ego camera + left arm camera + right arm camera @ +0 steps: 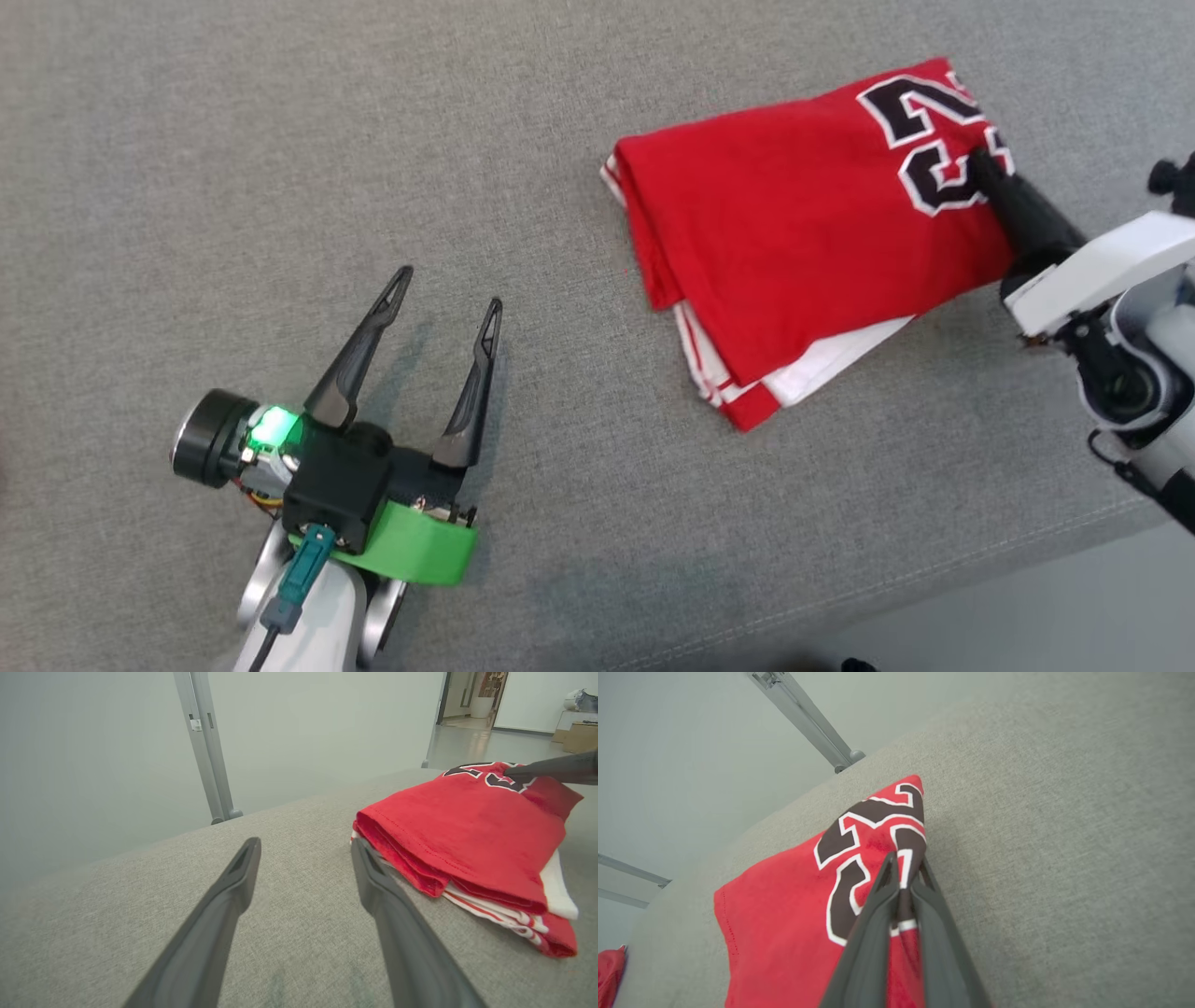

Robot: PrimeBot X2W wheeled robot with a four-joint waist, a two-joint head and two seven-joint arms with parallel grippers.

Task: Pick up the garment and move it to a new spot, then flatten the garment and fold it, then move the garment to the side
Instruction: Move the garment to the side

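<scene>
We noted the right gripper [903,870] clenched on the numbered edge of the folded garment [794,215], with the left gripper [449,287] splayed empty (garment off its right finger); a one-corner drag risked spilling the folds.

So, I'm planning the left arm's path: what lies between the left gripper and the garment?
A bare stretch of grey surface: in the head view, the open left gripper sits apart from the folded red garment, nothing between them.

Bare lab, grey padded bench [187,140]
</scene>
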